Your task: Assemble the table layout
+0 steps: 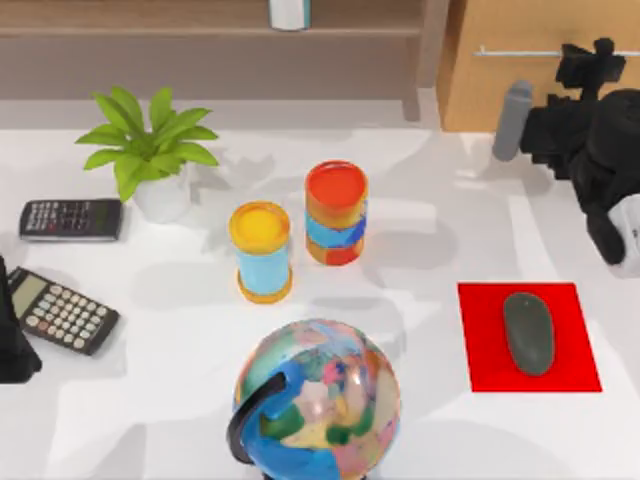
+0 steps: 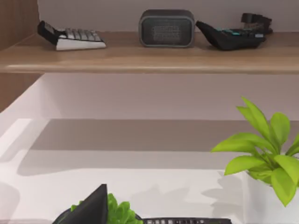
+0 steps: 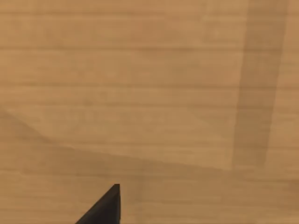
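Note:
The white table carries a red mat at the right with a dark grey mouse lying on it. My right gripper is at the back right, pointed at a light wooden cabinet. In the right wrist view the cabinet's wooden face is close, with one black fingertip low in the picture. My left arm is parked at the table's left edge beside a calculator. Its fingertip shows in the left wrist view.
A potted plant and a second calculator sit at the back left. Two coloured cups stand mid-table, a globe at the front. A grey upright piece is part of the right arm's gripper. A wooden shelf holds small devices.

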Robot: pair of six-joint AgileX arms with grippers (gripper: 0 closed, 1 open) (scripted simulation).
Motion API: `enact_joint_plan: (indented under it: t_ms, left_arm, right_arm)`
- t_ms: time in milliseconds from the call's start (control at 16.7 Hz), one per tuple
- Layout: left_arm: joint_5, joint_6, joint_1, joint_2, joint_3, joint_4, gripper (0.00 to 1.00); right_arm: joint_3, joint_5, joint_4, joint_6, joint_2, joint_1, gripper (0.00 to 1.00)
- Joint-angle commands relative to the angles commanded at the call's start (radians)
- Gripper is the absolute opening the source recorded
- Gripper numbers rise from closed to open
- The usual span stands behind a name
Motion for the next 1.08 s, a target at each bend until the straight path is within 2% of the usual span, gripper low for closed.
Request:
enact_joint_plan:
  t_ms: [1080]
  left_arm:
    - [0.000,0.000,0.000,0.000,0.000,0.000,1.00]
  right_arm:
    - [-0.222,0.022,0.096,0.011,-0.069,0.028,1.00]
